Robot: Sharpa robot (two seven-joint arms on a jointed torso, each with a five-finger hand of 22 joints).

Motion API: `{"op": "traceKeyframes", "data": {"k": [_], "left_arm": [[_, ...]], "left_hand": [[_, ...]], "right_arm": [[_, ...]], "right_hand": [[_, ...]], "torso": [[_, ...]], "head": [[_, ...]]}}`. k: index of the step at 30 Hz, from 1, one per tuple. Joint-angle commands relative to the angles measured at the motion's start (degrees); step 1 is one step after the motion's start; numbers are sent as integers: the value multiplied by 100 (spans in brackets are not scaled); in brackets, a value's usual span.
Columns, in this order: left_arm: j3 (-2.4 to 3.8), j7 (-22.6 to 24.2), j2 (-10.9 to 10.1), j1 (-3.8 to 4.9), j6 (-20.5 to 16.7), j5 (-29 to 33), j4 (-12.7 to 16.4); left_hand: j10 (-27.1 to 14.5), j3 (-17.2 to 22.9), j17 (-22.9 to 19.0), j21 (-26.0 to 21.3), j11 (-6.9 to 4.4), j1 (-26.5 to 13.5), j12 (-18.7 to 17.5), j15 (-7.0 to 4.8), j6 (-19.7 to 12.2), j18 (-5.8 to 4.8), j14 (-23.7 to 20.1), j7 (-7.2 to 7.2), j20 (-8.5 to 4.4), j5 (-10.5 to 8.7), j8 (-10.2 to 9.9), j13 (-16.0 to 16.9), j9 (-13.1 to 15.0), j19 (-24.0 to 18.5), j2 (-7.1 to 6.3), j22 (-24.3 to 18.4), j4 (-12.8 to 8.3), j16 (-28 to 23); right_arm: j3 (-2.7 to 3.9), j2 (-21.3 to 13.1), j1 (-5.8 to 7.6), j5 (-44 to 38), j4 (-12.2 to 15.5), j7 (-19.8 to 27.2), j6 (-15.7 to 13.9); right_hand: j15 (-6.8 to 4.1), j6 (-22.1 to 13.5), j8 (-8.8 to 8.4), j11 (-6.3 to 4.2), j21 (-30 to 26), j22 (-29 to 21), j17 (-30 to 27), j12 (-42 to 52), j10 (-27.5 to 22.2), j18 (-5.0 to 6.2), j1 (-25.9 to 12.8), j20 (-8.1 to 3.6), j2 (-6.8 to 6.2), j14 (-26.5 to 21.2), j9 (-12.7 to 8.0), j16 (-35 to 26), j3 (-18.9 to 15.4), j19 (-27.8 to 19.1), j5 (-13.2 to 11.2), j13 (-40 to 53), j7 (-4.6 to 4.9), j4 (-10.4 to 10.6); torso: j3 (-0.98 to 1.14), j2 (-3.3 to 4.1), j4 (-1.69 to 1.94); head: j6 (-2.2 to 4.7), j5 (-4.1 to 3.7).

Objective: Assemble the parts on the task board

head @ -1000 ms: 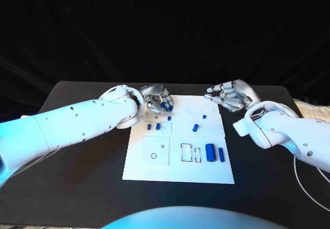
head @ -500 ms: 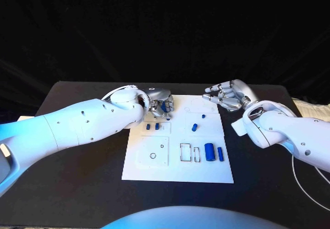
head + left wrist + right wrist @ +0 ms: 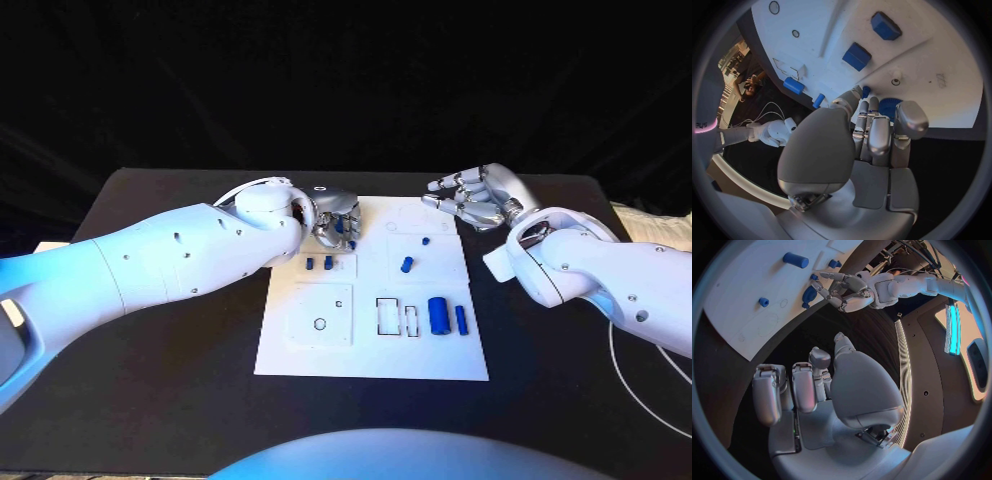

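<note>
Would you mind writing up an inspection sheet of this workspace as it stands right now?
Surface: black table, with the white task board in its middle.
Job's things: blue parts lie on the board; two small ones sit side by side near the left hand, two more mid-board, two long ones near the board's right edge.
Clutter: nothing seen.
Hands: left hand is at the board's far left corner, fingers curled round a blue part. Right hand hovers off the board's far right corner, fingers bent, holding nothing.
Cables: a thin white cable lies at the table's right edge.
Surroundings: dark backdrop behind the table.
</note>
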Motion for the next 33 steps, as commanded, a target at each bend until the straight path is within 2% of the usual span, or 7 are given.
{"op": "traceKeyframes", "data": {"k": [1, 8, 17, 33], "left_arm": [[4, -9, 15, -2, 131, -94, 9], [4, -3, 26, -11, 108, -95, 1], [4, -39, 41, -40, 130, -95, -19], [4, -109, 154, -98, 156, -95, -180]], "left_hand": [[56, 44, -26, 52, -3, -35, -35, -57, 32, -44, 128, 1, -7, -21, -42, -9, -8, 49, 11, 25, 8, 2], [84, 60, -41, 107, -10, -30, -44, -62, 48, -53, 128, -3, -12, -20, -55, -14, -14, 61, 8, 62, 0, 3], [104, 81, -43, 146, -13, -23, -58, -66, 67, -60, 130, -5, -16, -19, -66, -21, -19, 68, 12, 91, -8, 13], [299, 295, -74, 253, -51, 30, -120, -97, 245, -74, 129, -28, -44, -53, -122, -37, -45, 73, 106, 197, -81, 68]], "right_arm": [[0, 7, -5, -35, 5, 45, 79], [0, 10, -5, -36, 5, 45, 81], [0, 8, -5, -36, 10, 44, 84], [0, 14, -5, -36, 13, 43, 95]], "right_hand": [[-22, 36, -20, -4, -20, 632, 145, 19, 1, 95, -12, -32, 28, 310, -6, -35, -25, 51, 32, 3, -3, 6], [-23, 37, -20, -5, -19, 635, 145, 21, 3, 94, -7, -32, 34, 310, -6, -36, -27, 53, 36, 4, -4, 4], [-23, 37, -20, -5, -19, 635, 145, 21, 3, 94, -7, -32, 34, 310, -6, -36, -27, 53, 36, 4, -4, 4], [-23, 37, -20, -5, -19, 635, 145, 21, 3, 94, -7, -32, 34, 310, -6, -36, -27, 53, 36, 4, -4, 4]], "torso": [[3, -3, 2], [4, -3, -1], [9, -6, 0], [1, -4, -2]], "head": [[-8, -3], [-4, -8], [-31, -18], [-63, -36]]}}
